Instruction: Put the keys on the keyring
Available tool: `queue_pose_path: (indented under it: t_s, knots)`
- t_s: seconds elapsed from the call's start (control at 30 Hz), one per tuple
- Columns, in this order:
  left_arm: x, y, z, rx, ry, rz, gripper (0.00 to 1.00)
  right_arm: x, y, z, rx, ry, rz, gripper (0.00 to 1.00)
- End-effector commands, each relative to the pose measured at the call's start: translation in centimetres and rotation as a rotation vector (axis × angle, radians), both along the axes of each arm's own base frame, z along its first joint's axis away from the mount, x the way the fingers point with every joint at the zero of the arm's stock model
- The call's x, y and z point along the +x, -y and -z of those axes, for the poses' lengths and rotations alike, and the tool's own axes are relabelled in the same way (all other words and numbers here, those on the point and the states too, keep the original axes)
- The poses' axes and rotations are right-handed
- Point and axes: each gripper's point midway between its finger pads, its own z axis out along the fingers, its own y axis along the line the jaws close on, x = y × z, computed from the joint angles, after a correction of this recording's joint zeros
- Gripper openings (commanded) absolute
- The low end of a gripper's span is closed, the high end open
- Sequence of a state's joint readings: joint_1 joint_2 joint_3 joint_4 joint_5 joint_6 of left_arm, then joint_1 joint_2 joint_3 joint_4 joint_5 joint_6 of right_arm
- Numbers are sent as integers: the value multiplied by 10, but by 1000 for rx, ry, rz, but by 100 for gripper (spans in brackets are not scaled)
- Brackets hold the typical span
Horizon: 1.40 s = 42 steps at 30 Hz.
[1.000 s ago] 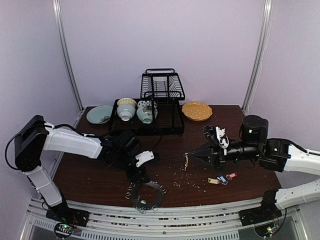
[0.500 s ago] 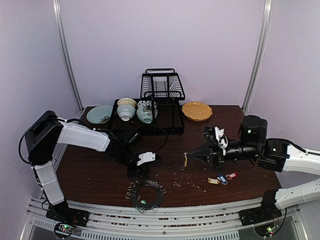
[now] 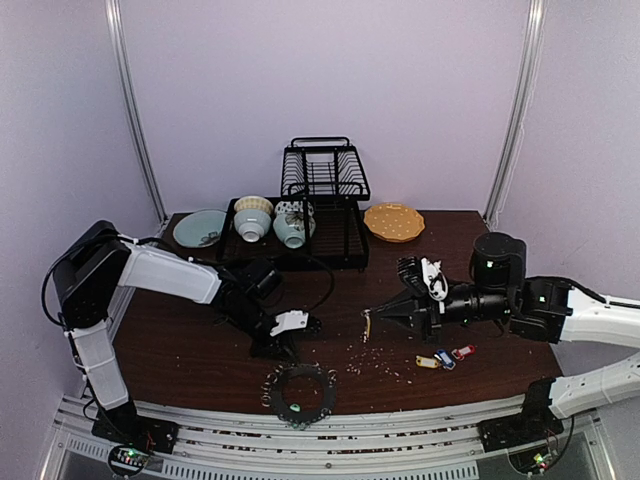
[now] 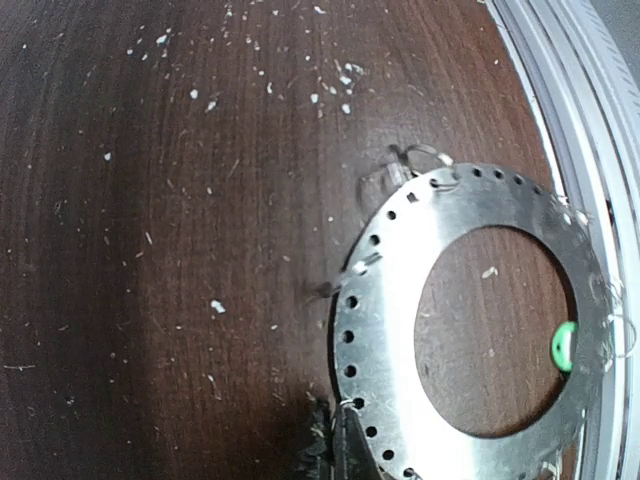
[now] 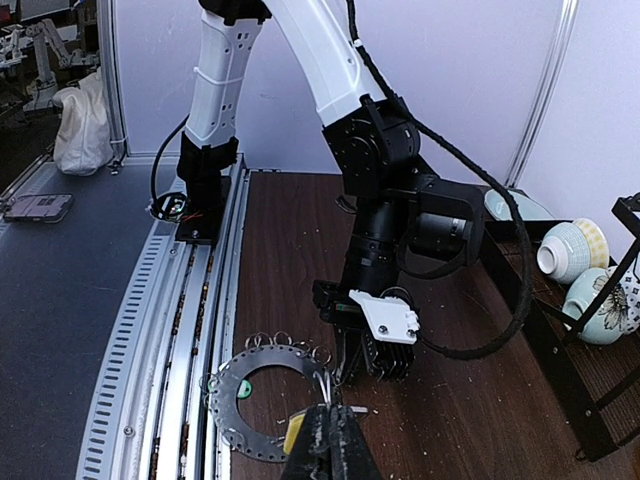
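The left gripper (image 4: 338,452) has its jaws pressed together on the keyring's (image 4: 375,300) outer rim, apparently nipping the thin plate, likely to pick it up off the table; split rings (image 4: 395,165) stand round that rim, one cluster a little along from the grip; a green spot sits at the keyring's inner edge, across the hole from the grip, and what it is I cannot tell; the right gripper (image 5: 330,428) hangs above the table (image 3: 180,340), to the right of the keyring and apart from it, jaws pinching the yellow key (image 5: 293,436) with the tag beside the fingers, a hold that seems meant to leave the metal end free to meet a split ring; three more keys (image 3: 444,357) lie together further right of the keyring, well apart from it; crumbs (image 3: 375,352) scatter between them and the keyring; by my reading the held key is not yet threaded, and the next move is for the left gripper to lift the keyring off the table
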<state>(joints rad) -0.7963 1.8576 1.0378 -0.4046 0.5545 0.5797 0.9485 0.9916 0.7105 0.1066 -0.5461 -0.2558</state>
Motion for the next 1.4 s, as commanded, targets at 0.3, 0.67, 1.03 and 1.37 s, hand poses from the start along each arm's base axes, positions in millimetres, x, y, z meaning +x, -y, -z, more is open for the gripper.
queue_pose_path:
  t_s: [0.3,0.67,1.03,1.37]
  knots:
    - [25,-9,-57,-25,214,-88,0,7,-2,-4,-7,46,10,0]
    - [146,-53,-153,88,769,-309,0,9,-3,-7,-8,61,16,0]
    - [243,-67,-179,158,964,-355,0,10,0,-9,-8,68,27,0]
    - [262,-77,-164,194,966,-352,0,11,-1,-8,-9,64,28,0]
